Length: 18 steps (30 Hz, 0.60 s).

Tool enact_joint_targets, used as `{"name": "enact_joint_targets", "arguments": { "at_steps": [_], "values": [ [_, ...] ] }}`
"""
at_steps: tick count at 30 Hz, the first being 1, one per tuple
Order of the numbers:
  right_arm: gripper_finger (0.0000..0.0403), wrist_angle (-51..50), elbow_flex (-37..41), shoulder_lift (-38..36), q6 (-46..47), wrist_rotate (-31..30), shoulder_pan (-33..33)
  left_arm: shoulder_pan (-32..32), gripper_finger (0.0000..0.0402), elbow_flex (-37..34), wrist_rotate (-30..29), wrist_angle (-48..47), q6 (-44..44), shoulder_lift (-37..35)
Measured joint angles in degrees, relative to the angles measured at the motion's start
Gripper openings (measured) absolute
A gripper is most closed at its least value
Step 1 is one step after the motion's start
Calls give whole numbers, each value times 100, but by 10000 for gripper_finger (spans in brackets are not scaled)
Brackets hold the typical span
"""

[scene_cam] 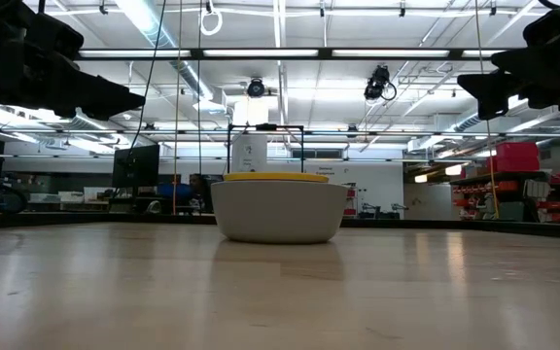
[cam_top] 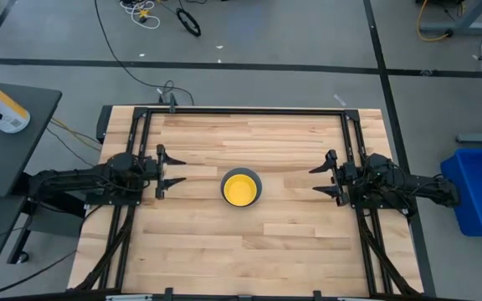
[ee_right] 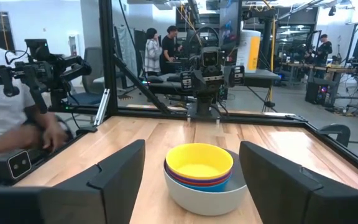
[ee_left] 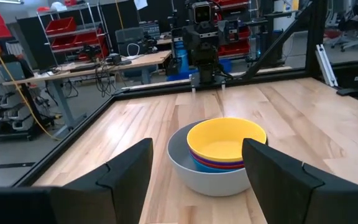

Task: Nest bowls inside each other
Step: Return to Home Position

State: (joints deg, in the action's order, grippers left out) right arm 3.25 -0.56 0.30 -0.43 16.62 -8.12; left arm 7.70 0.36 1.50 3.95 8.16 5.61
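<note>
Stack looks finished, yellow bowl (cam_top: 241,191) topmost inside grey bowl (ee_left: 210,177) at centre of bench (cam_top: 249,259), so left pincer (cam_top: 181,170) and right pincer (cam_top: 314,181) hang spread, empty, well clear either side.

Bowls (ee_left: 225,140): five showing in one nested stack, one each in yellow, dark blue, red, lighter blue and grey
Arms (cam_top: 82,180): two
Surface (cam_top: 224,251): one
People (ee_right: 151,50): at least three, beyond the surface
</note>
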Motion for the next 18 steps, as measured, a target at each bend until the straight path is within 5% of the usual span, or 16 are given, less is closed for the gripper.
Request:
{"name": "enact_joint_targets", "arguments": {
  "at_steps": [18],
  "values": [
    [292, 0, 0, -1, 0, 0, 0, 0, 256, 0, 0, 3, 2, 0]
  ]
}}
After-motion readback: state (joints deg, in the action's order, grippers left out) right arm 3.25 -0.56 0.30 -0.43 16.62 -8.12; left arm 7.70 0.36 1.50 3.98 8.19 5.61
